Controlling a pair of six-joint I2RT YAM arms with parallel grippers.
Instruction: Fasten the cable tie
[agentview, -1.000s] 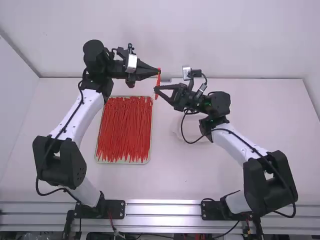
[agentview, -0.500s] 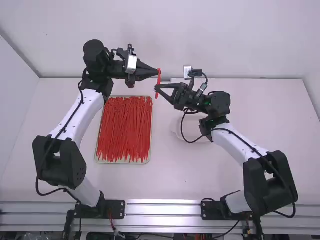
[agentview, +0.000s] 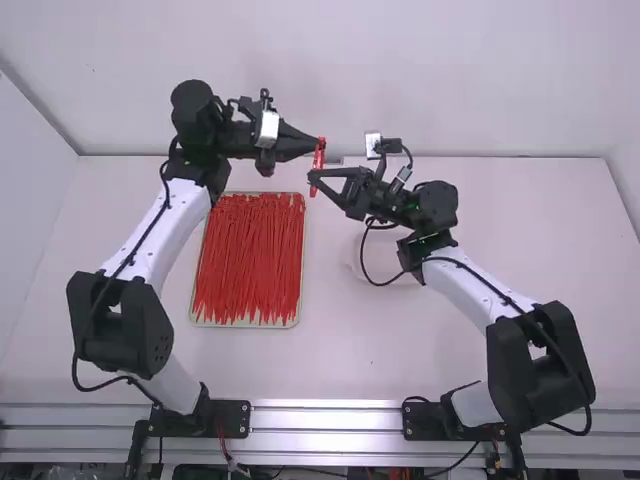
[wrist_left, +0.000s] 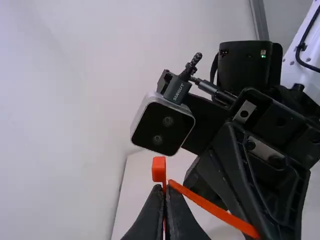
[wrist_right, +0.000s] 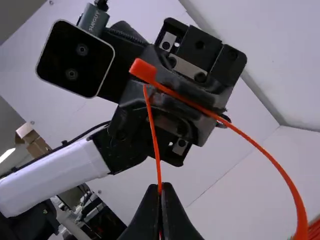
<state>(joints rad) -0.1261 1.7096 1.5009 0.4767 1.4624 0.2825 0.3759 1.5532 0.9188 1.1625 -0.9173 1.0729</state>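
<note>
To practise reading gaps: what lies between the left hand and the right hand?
The red cable tie, pinched near its head by the left hand and along its strap by the right hand, seen in the high view.

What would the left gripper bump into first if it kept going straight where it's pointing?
Probably the right arm's wrist camera. The left gripper, pinching the red cable tie, points almost straight at it, though the depth between them is hard to judge.

Cable tie (agentview: 316, 165), gripped between left pincer (agentview: 320, 144) and right pincer (agentview: 312, 184): smooth, faintly glossy orange-red plastic. Both pincers are finished in matt black plastic. Desk (agentview: 560, 230), beneath the pincers: white, matt, smooth.
</note>
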